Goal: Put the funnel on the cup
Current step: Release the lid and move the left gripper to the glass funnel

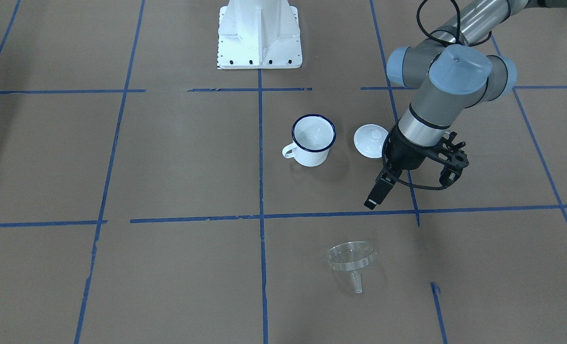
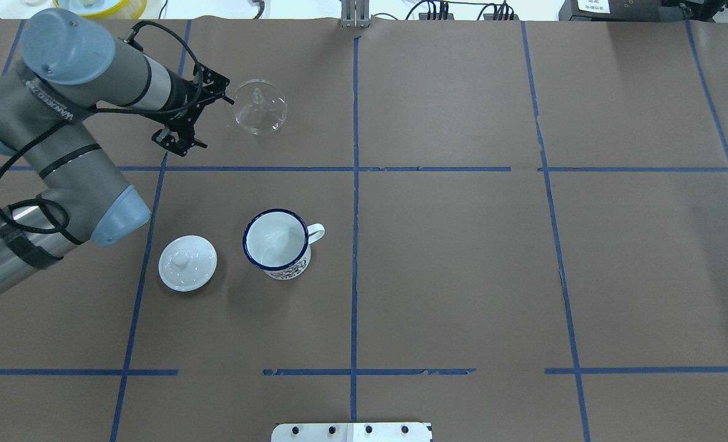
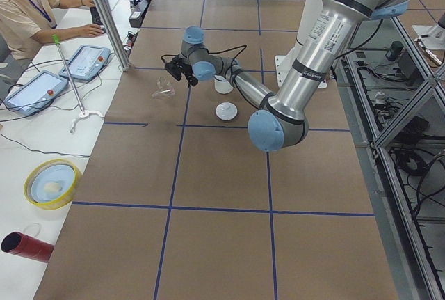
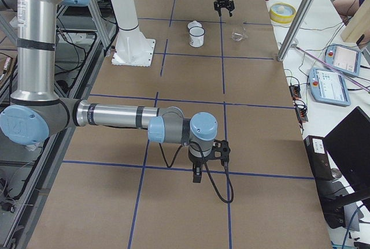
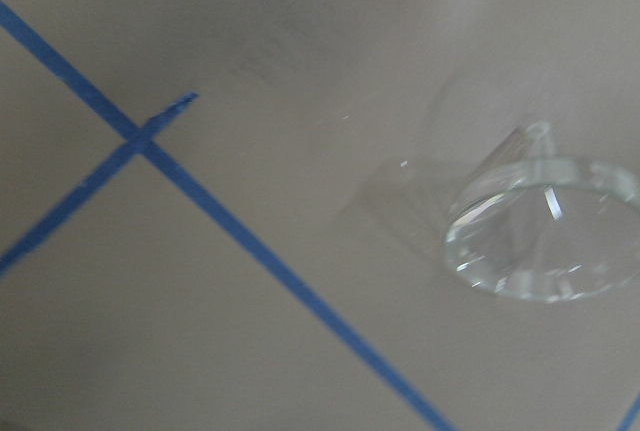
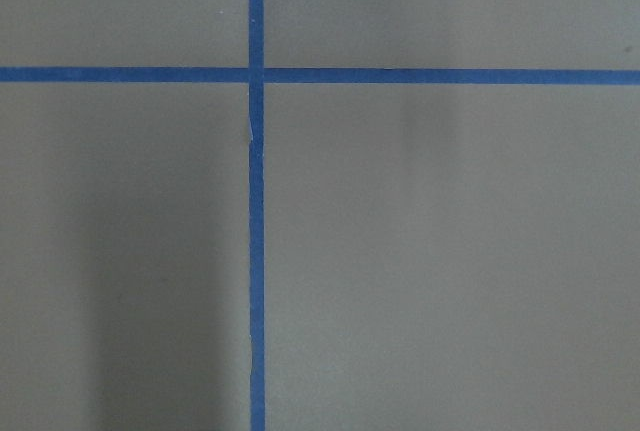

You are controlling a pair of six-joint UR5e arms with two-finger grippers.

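Note:
The clear funnel (image 1: 350, 258) lies tilted on the brown paper, its spout toward the table's far edge; it also shows in the overhead view (image 2: 259, 107) and the left wrist view (image 5: 545, 241). The white mug with a dark blue rim (image 1: 313, 141) stands upright and empty nearer the robot (image 2: 276, 244). My left gripper (image 1: 375, 197) hangs above the table beside the funnel, a short way to its left in the overhead view (image 2: 180, 142). It looks open and holds nothing. My right gripper (image 4: 196, 175) hovers low over bare paper far from both; it is open and empty.
A round white knobbed lid (image 2: 187, 263) lies flat just left of the mug, under the left arm's elbow. The robot's white base (image 1: 259, 33) stands behind the mug. A metal post (image 3: 104, 14) and operator tablets (image 3: 87, 60) are at the far edge.

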